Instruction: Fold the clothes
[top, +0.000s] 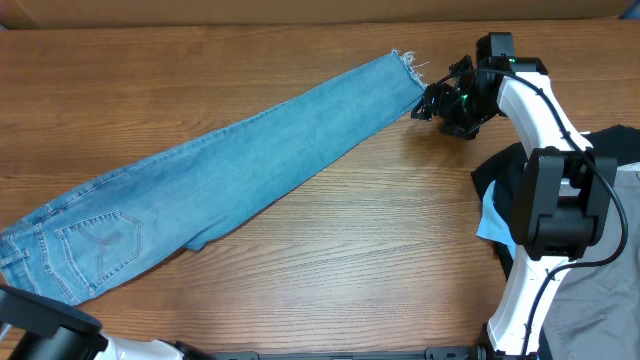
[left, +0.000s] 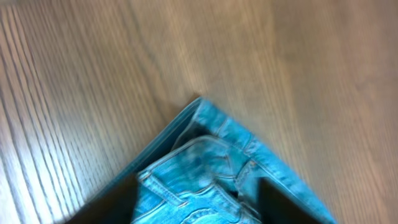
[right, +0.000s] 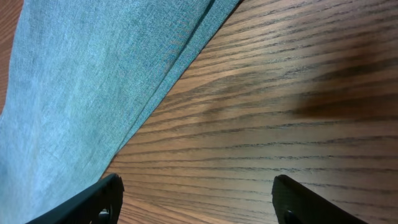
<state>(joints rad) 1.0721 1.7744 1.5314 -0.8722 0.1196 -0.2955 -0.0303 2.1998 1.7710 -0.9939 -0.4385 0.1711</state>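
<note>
The left jaws stand parted, their dark fingers (left: 102, 208) hovering above the bunched waistband of the jeans (top: 240, 170) without pinching it. The right jaws gape wide and empty, fingers (right: 93, 202) over bare wood just beside a leg's straight edge, near the frayed hem (top: 405, 65). The light-blue denim lies as a long diagonal strip across the wood-grain surface (top: 350, 270), with its stitched back pocket (top: 100, 245) at the lower-left end.
</note>
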